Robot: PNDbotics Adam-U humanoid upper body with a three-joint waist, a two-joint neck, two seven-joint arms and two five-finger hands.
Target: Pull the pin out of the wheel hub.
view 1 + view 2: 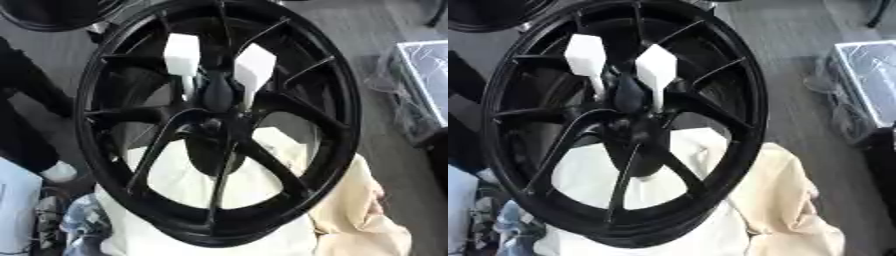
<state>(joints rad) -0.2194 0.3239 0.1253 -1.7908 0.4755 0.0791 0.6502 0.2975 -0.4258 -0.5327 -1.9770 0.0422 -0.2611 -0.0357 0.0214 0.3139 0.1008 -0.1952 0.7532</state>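
**Two pins stand in the hub, no hand yet near**

Grey floor runs behind a black wheel (219, 120) that rests tilted on pale cloth (350, 210). Two white pins (182, 55) stick up side by side from the hub (217, 95), their wide heads uppermost and thin shafts set in the centre. Neither robot hand shows in either view, so pose and grip cannot be told. I judge a clean pull needs fingers closed on one head, drawing along the shaft's line, not sideways.

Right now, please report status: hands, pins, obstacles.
No hands in view. Two white pins seated in black wheel hub. Nothing blocking them.
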